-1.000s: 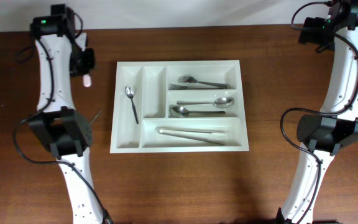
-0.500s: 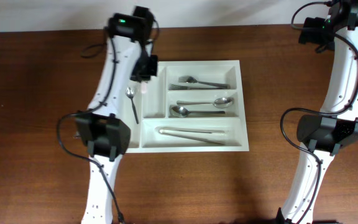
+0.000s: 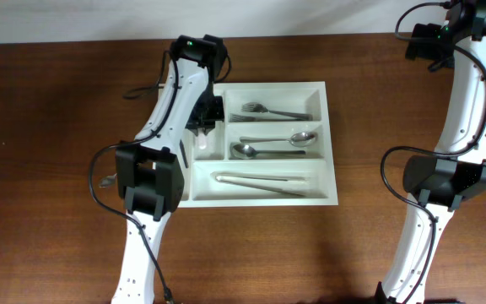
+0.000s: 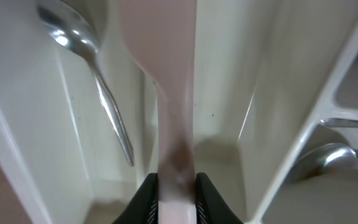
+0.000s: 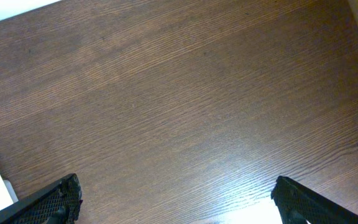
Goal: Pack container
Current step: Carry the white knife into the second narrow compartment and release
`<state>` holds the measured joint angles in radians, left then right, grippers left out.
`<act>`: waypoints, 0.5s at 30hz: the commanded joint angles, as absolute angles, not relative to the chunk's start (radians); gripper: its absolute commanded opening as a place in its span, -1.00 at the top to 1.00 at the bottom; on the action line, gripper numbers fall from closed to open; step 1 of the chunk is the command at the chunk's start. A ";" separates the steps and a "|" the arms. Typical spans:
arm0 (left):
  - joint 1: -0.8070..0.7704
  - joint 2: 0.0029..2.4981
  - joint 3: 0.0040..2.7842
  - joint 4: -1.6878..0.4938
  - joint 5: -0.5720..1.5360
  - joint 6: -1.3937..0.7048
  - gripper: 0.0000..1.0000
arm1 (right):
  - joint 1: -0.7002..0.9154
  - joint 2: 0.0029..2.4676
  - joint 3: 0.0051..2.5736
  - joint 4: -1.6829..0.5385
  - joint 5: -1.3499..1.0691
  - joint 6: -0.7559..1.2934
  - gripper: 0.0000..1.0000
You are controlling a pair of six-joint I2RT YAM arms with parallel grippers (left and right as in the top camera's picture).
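**A:** Left arm [image 3: 175, 93] has swung in off the table's left side, a full sweep in a second, and now it hangs over the container's left end!

**B:** Set the scene, big things first.

**A:** Wooden table [image 3: 57, 169], and the container [image 3: 260, 203] sits mid-table toward the back edge. Its long compartments already hold two forks [image 3: 272, 111], two spoons [image 3: 281, 138] and tongs [image 3: 260, 181].

**B:** And the grippers?

**A:** The left gripper [image 4: 176, 186] has its fingers pinched narrow on a pale pink utensil [image 4: 166, 74], poised above the second narrow upright compartment. The right gripper [image 5: 178, 202] is parked near the table's back right corner, fingers spread wide with nothing between them.

**B:** So what does that swing mean?

**A:** I'd call the carry done and the placing step at hand. The utensil looks lined up along the slot, just beside the divider. A small spoon [image 4: 104, 106] lies in the neighbouring compartment at the container's left edge. Lower and release, and that's one more piece packed, I reckon.
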<state>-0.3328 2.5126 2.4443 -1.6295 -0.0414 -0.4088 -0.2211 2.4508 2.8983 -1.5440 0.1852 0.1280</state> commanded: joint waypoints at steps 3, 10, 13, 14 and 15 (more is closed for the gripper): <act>-0.367 2.506 2.413 -1.613 -0.048 -0.426 0.96 | -0.217 2.447 2.893 -1.544 0.187 0.133 -0.98; -0.422 2.506 2.403 -1.606 -0.069 -0.426 0.96 | -0.217 2.447 2.893 -1.544 0.187 0.133 -0.98; -0.428 2.506 2.403 -1.607 -0.109 -0.426 0.96 | -0.217 2.447 2.893 -1.544 0.187 0.133 -0.98; -0.427 2.506 2.403 -1.606 -0.111 -0.426 0.96 | -0.217 2.447 2.893 -1.544 0.187 0.133 -0.98; -0.425 2.506 2.403 -1.606 -0.114 -0.426 0.94 | -0.217 2.447 2.893 -1.544 0.187 0.133 -0.98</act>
<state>-0.4339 2.5126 2.4119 -1.6073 -0.0700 -0.4129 -0.2211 2.4508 2.8983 -1.5440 0.1852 0.1272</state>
